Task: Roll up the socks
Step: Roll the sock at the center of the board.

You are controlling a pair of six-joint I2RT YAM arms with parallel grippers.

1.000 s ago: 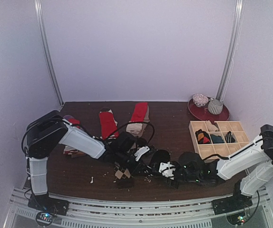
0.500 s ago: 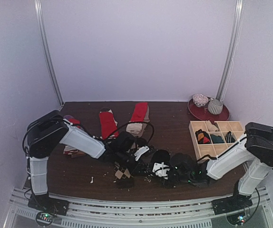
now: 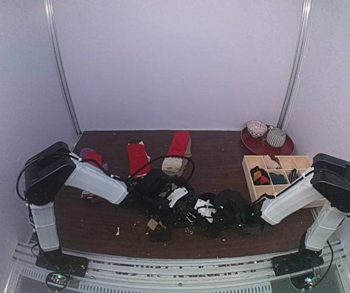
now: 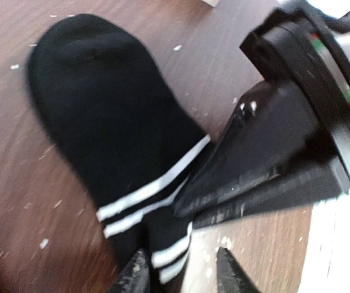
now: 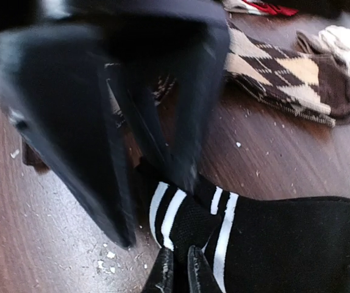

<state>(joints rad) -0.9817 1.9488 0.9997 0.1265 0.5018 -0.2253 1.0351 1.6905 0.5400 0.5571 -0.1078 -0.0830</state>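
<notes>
A black sock with white stripes (image 4: pixel 108 116) lies on the brown table near the front centre, and also shows in the top view (image 3: pixel 207 207). My left gripper (image 4: pixel 182 276) is open, its jaws standing either side of the striped cuff; in the top view it is at the middle (image 3: pixel 176 199). My right gripper (image 5: pixel 179 273) is shut on the same sock's cuff (image 5: pixel 187 220), facing the left gripper from the right (image 3: pixel 219 213). A brown-and-beige argyle sock (image 5: pixel 285 73) lies just beyond. Two red socks (image 3: pixel 137 157) (image 3: pixel 178 145) lie flat further back.
A red-and-purple sock (image 3: pixel 89 157) lies at the left behind my left arm. A pale wooden grid tray (image 3: pixel 246 174) holding rolled socks stands at the right. A red plate (image 3: pixel 285 148) with two bowls is at the back right. Crumbs dot the table.
My right arm has reached further left, bringing its gripper and the black sock up against the left gripper. The left arm has shifted slightly back and left.
</notes>
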